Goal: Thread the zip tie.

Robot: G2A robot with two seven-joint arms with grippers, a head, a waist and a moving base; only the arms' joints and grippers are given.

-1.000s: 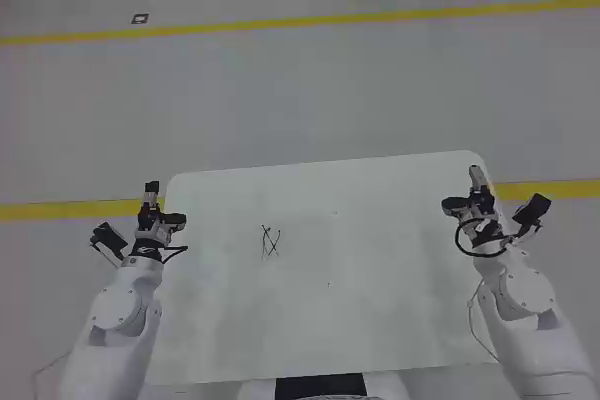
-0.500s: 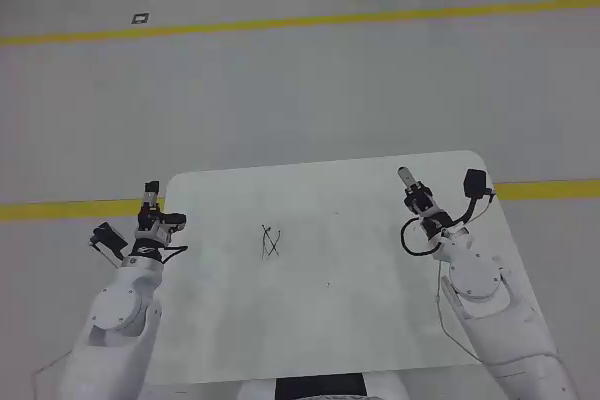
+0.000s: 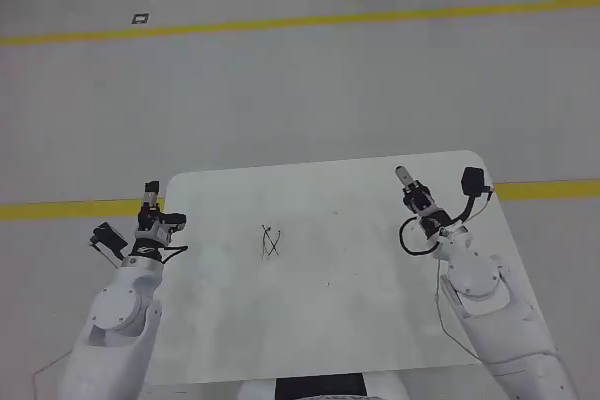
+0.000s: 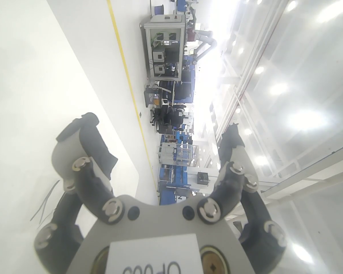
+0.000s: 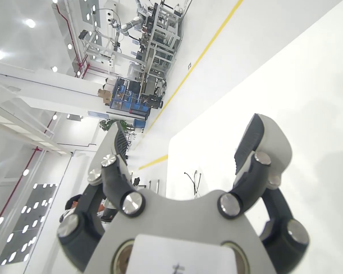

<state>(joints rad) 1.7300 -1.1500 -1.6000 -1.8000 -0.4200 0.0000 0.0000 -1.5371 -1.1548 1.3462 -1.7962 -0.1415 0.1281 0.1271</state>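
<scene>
The right gripper [image 5: 187,132] is spread wide and empty, and it now hangs over the table [image 3: 360,300]. A second ago it was at the table's right edge; it swung inward and has barely shifted in the last half second. I judge this to be the opening approach, with nothing grasped and no threading begun. From this gripper [image 3: 408,183] the zip ties [image 3: 270,241], a small crossed cluster of thin dark strands lying flat, are well apart toward the other arm, so more travel inward is needed. The right forearm angles in from the table's right side, fingers pointing away from the body. The left gripper [image 3: 150,195] has not moved. It is also wide and empty [image 4: 158,128], just off the table's left edge, with the ties [image 4: 44,201] nearer to it.
</scene>
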